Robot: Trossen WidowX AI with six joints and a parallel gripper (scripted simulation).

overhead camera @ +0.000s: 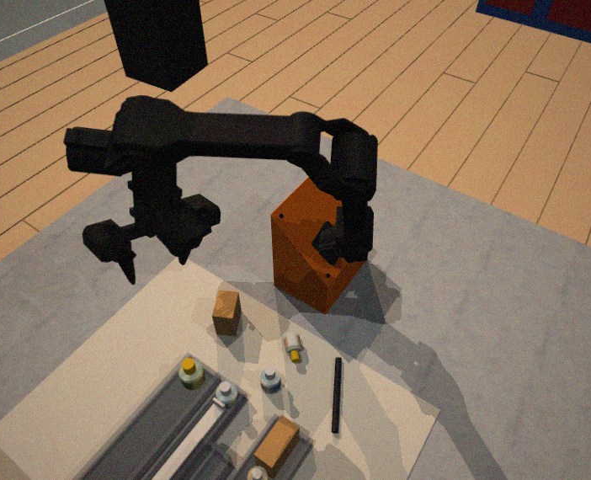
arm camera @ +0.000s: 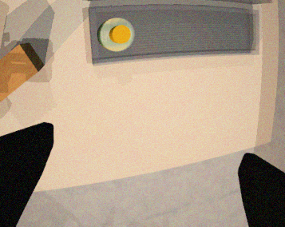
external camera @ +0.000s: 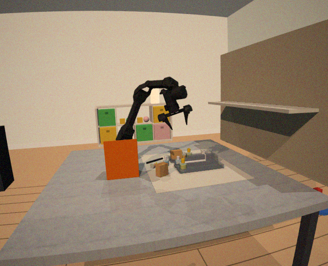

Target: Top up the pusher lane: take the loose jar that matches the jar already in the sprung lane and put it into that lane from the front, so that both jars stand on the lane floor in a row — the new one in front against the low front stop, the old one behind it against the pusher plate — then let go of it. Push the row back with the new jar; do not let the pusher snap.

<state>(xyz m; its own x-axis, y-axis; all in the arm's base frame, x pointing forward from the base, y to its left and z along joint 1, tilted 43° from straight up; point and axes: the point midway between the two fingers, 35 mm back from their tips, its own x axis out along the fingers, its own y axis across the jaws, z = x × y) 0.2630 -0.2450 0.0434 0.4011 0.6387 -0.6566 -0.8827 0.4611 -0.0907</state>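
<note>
My gripper (overhead camera: 157, 272) (external camera: 179, 126) (arm camera: 149, 149) is wide open and empty, high above the mat's edge. The sprung lane is the middle lane of the dark grey rack (overhead camera: 130, 439) (external camera: 201, 168). A blue-white jar with a white cap (overhead camera: 226, 393) (external camera: 178, 160) stands at its front end, with a small pale plate (overhead camera: 217, 401) behind it and a long pale strip (overhead camera: 189, 434) running back. A similar loose jar (overhead camera: 270, 381) (external camera: 166, 160) stands upright on the mat in front of the rack. Neither of these two jars shows in the wrist view.
A yellow-capped greenish jar (overhead camera: 190, 374) (external camera: 183, 165) (arm camera: 116, 34) stands in the neighbouring lane. A white jar with yellow cap (overhead camera: 292, 344) lies on its side. An upright brown block (overhead camera: 226, 312) (external camera: 161, 169) (arm camera: 15, 72), a black bar (overhead camera: 337, 395) (external camera: 154, 160) and another block (overhead camera: 277, 444) stand or lie nearby.
</note>
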